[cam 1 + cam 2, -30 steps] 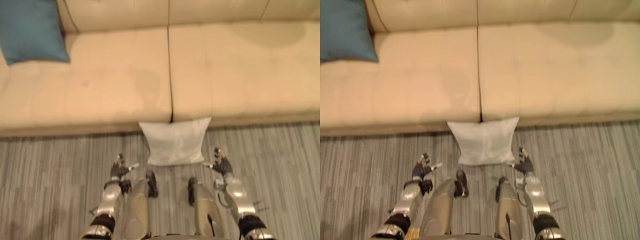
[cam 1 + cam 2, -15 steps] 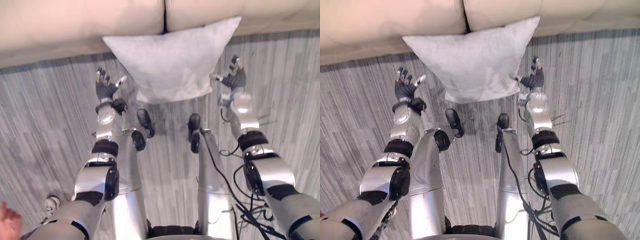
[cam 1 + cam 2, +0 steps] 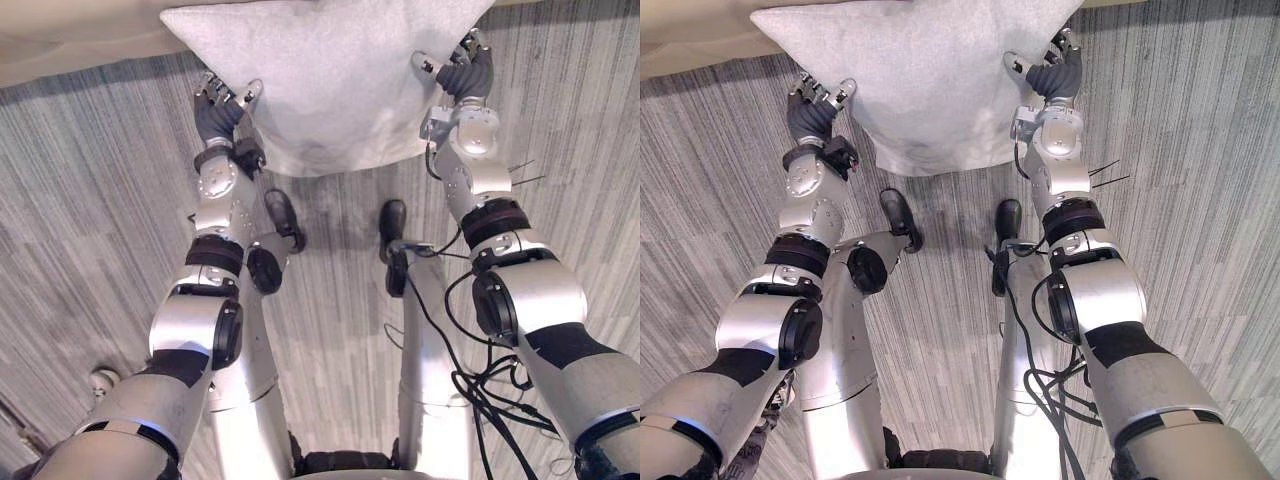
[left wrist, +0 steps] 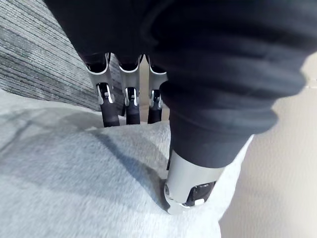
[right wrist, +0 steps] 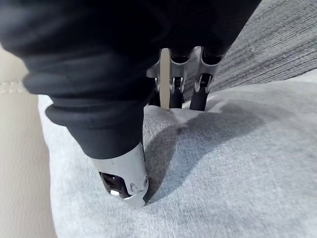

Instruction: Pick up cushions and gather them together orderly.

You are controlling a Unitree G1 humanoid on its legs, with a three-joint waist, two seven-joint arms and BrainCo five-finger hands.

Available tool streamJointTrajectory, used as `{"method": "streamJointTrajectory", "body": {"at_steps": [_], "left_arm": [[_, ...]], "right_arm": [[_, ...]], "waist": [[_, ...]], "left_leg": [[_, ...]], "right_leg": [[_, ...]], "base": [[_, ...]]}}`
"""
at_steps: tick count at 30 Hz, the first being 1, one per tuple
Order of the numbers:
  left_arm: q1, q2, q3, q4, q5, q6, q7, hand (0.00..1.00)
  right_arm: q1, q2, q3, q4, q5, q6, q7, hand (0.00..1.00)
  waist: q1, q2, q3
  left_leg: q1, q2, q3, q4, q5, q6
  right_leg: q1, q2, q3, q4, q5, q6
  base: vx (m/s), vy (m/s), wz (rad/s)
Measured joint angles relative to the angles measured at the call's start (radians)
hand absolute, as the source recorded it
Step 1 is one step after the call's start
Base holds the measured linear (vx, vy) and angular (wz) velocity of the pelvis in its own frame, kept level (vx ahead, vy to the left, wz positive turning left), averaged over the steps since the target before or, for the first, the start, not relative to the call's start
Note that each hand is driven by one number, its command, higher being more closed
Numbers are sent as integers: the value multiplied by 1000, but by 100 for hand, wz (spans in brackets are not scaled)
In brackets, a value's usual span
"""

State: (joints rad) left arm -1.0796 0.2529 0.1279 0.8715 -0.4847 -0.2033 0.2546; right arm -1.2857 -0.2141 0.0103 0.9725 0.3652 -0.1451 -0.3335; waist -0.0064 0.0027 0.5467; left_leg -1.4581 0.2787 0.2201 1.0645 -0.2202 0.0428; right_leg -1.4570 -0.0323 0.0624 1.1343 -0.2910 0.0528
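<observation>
Light grey cushion [image 3: 330, 80] lies on the striped grey floor [image 3: 90, 200], far side up against the front of the beige sofa [image 3: 60, 35]. Cushion face is plain fabric, a bit creased nr the near edge.

L hand [image 3: 218, 115] at the cushion's left edge: fingers [image 4: 106, 99] straight & slightly spread, running down past the edge w/ dark tips dipping behind the fabric; thumb [image 4: 190, 183] laid flat on the cushion's top face. Not curled, nothing clamped, so hand is spread wide w/ the edge sitting between thumb & fingers.

R hand [image 3: 468, 78] mirrors it at the cushion's right edge: fingers [image 5: 200, 82] straight, tips going over the rim of the fabric, thumb [image 5: 124, 173] resting on the top face. Also wide, no grip closed.

Both arms reach fwd, approx. level w/ each other, cushion between the two hands & in contact w/ both thumbs
</observation>
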Motion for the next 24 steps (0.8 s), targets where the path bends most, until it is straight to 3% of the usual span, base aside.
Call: {"method": "streamJointTrajectory", "body": {"at_steps": [5, 9, 15, 17, 19, 20, 24], "left_arm": [[52, -7, -35, -108, -3, 0, 39, 100], [164, -25, -63, -242, 8, -1, 82, 100], [465, -66, -149, -566, 82, -47, 134, 100], [641, -97, -219, -684, 127, -82, 139, 100], [747, -119, -258, -760, 146, -88, 136, 100], [834, -143, -284, -795, 147, -93, 118, 100], [1016, -168, -323, -861, 147, -99, 69, 100]], "right_arm": [[111, 13, 49, -179, 28, -8, 0, 100], [254, 21, 104, -324, 15, -11, -1, 100], [578, 40, 158, -682, -84, -43, -18, 100], [772, 52, 162, -831, -118, -66, -15, 100], [902, 52, 161, -941, -141, -80, -12, 100], [1014, 54, 162, -1010, -142, -98, 14, 100], [1223, 68, 163, -1106, -140, -124, 81, 100]], "waist": [[-10, 0, 0], [-10, 0, -1], [-5, 0, -6], [-1, 0, -104], [6, 0, -114], [9, 1, -157], [12, 3, -235]], "left_leg": [[29, 1, 6, -4, 2, 2], [142, 3, 13, -45, 6, -5], [498, -7, 32, -254, 40, -51], [600, -20, 35, -334, 48, -64], [721, -28, 40, -374, 50, -67], [800, -43, 47, -425, 49, -68], [956, -64, 60, -523, 49, -69]], "right_leg": [[22, 1, 2, 1, 0, 0], [129, 2, -1, -35, 1, -1], [487, 12, -25, -246, 33, -35], [593, 8, -36, -328, 34, -36], [718, 6, -42, -378, 35, -36], [797, -7, -52, -426, 34, -36], [965, -16, -59, -546, 40, -26]], "base": [[-2, 6, 0], [16, -8, -3], [49, -43, -5], [162, -49, 7], [240, 6, 5], [268, 21, 6], [203, 37, 5]]}}
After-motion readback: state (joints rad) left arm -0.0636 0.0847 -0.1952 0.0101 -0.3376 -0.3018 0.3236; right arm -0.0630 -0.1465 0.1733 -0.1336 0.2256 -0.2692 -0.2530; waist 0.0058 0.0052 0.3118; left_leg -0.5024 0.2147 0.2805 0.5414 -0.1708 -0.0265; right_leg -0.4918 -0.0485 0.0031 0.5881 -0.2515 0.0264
